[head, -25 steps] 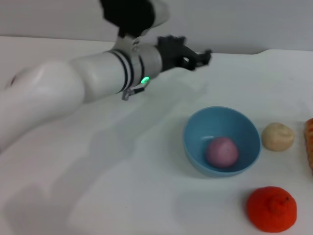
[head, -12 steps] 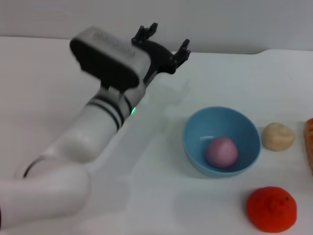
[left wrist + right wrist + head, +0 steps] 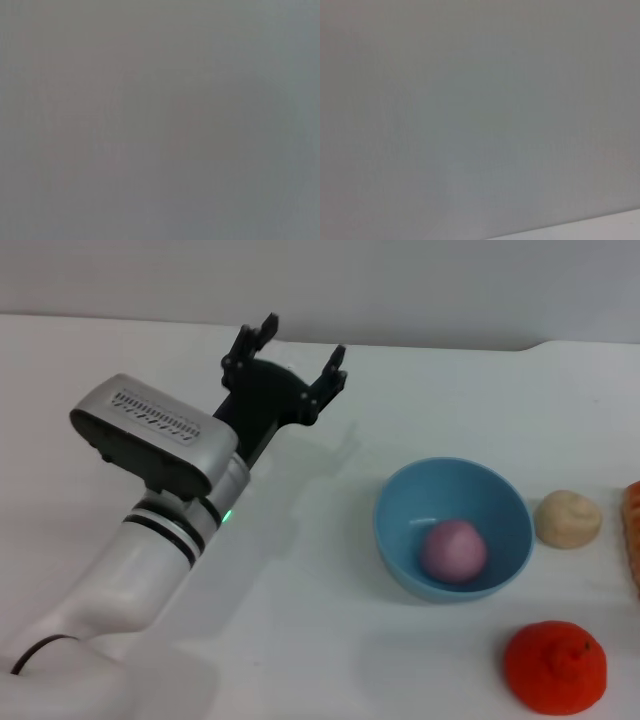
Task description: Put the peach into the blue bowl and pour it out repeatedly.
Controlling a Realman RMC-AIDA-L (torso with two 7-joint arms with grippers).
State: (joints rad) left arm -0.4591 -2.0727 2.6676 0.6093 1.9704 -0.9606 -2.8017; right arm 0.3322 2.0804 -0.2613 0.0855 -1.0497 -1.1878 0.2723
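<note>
The pink-mauve peach [image 3: 454, 550] lies inside the light blue bowl [image 3: 400, 510], which stands upright on the white table right of centre. My left gripper [image 3: 295, 348] is open and empty, raised over the far part of the table, well to the left of and behind the bowl, fingers pointing away from me. My right gripper is out of view. Both wrist views show a blank grey surface, the right one also a strip of white table at the lower right.
A beige lumpy ball [image 3: 568, 518] sits just right of the bowl. A bright orange-red fruit [image 3: 555, 666] sits at the front right. An orange object [image 3: 632, 530] pokes in at the right edge. The table's far edge [image 3: 450, 348] meets a grey wall.
My left arm has swung leftward and back, away from the bowl, and its wrist has turned so the fingers now point away from me. The peach and bowl have not moved.
</note>
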